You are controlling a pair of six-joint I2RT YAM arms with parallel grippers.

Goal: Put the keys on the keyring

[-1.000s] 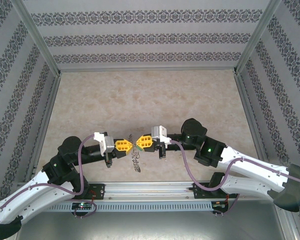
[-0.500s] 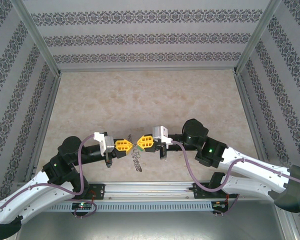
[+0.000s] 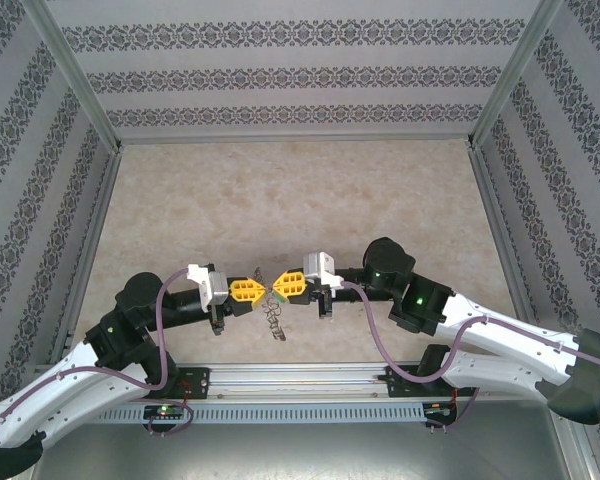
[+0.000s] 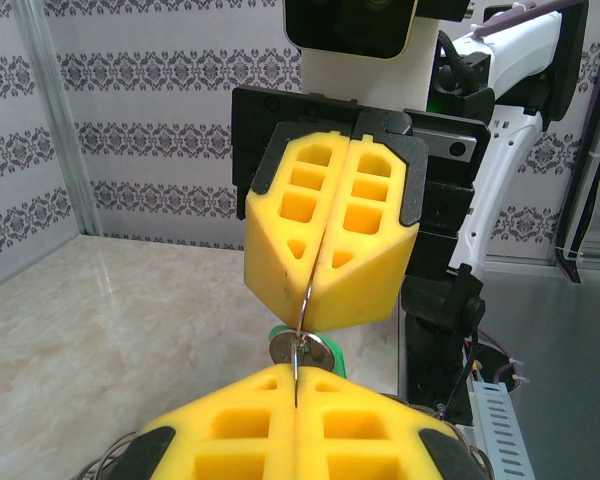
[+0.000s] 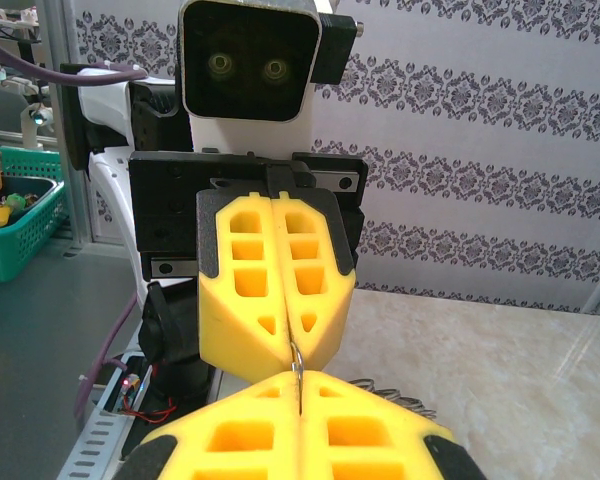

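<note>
1. Two robot arms reach in from the near edge of a beige table (image 3: 280, 190) and meet tip to tip low in the middle of the overhead view.
2. The left gripper (image 3: 261, 291) points right and the right gripper (image 3: 277, 290) points left. Their yellow foam fingers almost touch, nose to nose.
3. From the left wrist, the left gripper (image 4: 296, 378) has its fingers pressed together on a thin metal wire. The wire rises into the seam of the right gripper (image 4: 313, 298), whose fingers are also pressed together on it.
4. That wire looks like part of the keyring (image 4: 302, 322), held taut in the short gap between the two grippers.
5. From the right wrist, the right gripper (image 5: 298, 388) and the left gripper (image 5: 293, 338) pinch the same wire, the keyring (image 5: 296, 362).
6. A key (image 4: 286, 349) with a round silver head sits on the wire just above the left fingers. Its green tag (image 4: 333, 352) is right behind it.
7. From overhead, the rest of the keyring (image 3: 272, 318) hangs or lies just below the meeting point, a small dark tangle of metal pieces. I cannot tell whether it touches the table.
</note>
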